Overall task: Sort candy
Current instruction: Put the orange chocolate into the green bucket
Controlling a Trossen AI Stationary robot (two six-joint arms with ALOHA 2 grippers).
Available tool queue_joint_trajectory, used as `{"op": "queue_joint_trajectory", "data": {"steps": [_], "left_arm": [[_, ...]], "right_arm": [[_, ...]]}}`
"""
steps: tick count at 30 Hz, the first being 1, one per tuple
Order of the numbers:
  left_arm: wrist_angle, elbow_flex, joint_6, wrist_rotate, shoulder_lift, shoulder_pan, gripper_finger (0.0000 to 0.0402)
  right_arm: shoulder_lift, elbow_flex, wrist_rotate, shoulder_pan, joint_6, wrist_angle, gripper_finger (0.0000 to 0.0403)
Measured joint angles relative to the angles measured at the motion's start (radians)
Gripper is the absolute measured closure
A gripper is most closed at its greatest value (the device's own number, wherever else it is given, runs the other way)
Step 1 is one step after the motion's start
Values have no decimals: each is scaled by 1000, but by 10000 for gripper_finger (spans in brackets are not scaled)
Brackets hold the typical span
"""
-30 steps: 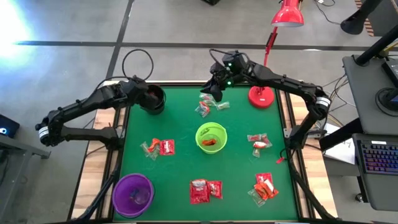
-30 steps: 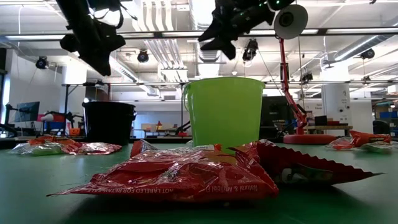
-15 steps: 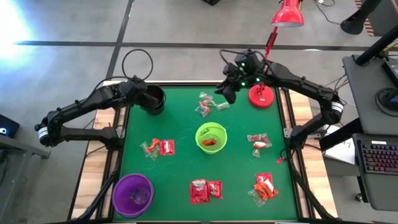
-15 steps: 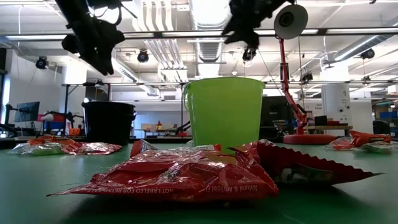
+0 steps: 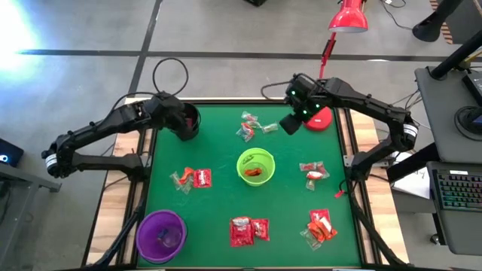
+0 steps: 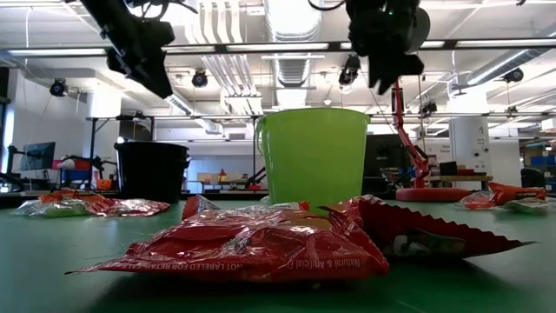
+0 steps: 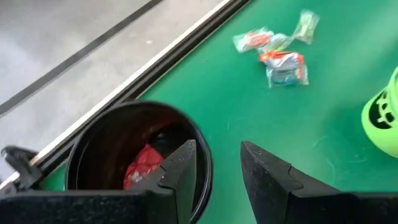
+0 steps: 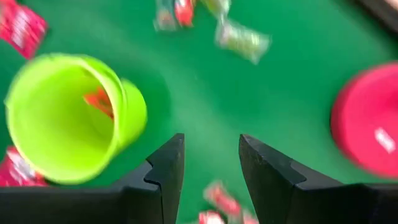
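Observation:
Candy lies in small heaps on the green table: a pale and red heap [image 5: 252,126] at the far middle, red packets [image 5: 193,178] at the left, others [image 5: 312,172] at the right, and more near the front [image 5: 248,229] [image 5: 320,226]. My left gripper [image 7: 217,149] hangs open above the black bowl [image 5: 188,119], over its rim, with nothing between the fingers. A red packet [image 7: 144,165] lies inside that bowl. My right gripper [image 8: 211,140] is open and empty, high above the table between the far heap and the red lamp base [image 5: 316,117]. An orange sweet lies in the lime-green bowl [image 5: 256,166].
A purple bowl [image 5: 160,235] stands at the near left corner. The red desk lamp's stem and shade [image 5: 348,16] rise beside my right arm at the far right. Bare green table shows between the heaps and around the green bowl.
My right gripper has swung from above the far candy heap toward the table's right edge, next to the lamp base, tipping to point more steeply down. My left gripper has stayed above the black bowl and turned at the wrist.

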Motion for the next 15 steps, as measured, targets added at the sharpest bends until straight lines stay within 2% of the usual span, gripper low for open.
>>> {"op": "queue_joint_trajectory", "data": {"steps": [6, 15], "left_arm": [[27, 22, 90, 13, -10, 0, 293], [27, 61, 174, 13, -30, 0, 293]], "right_arm": [[-1, -50, -2, 52, 82, -127, 257], [-2, -221, 24, 153, 151, -42, 257]]}}
